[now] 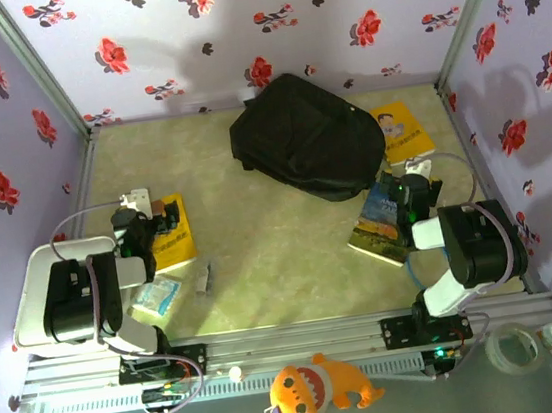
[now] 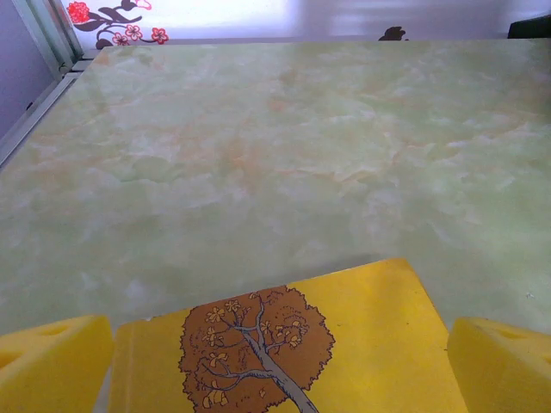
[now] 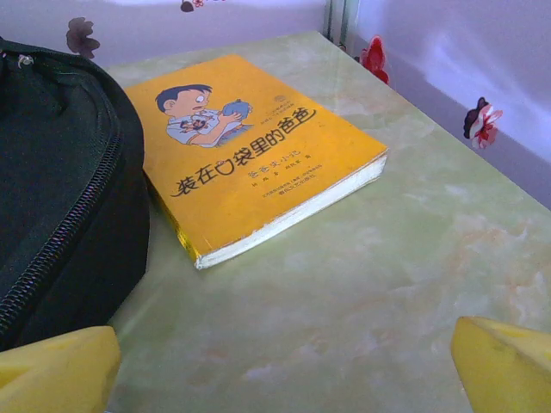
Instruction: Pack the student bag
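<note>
The black student bag lies, apparently zipped, on the worktop just ahead and left of the right gripper, whose jaws stand wide and empty before a yellow cartoon-cover paperback just beside the bag. The left gripper, equally wide and empty, hangs low over a yellow tree-cover book, well apart from the bag. Packing looks unstarted; the next move likely calls for opening the zip or grasping a book.
</note>
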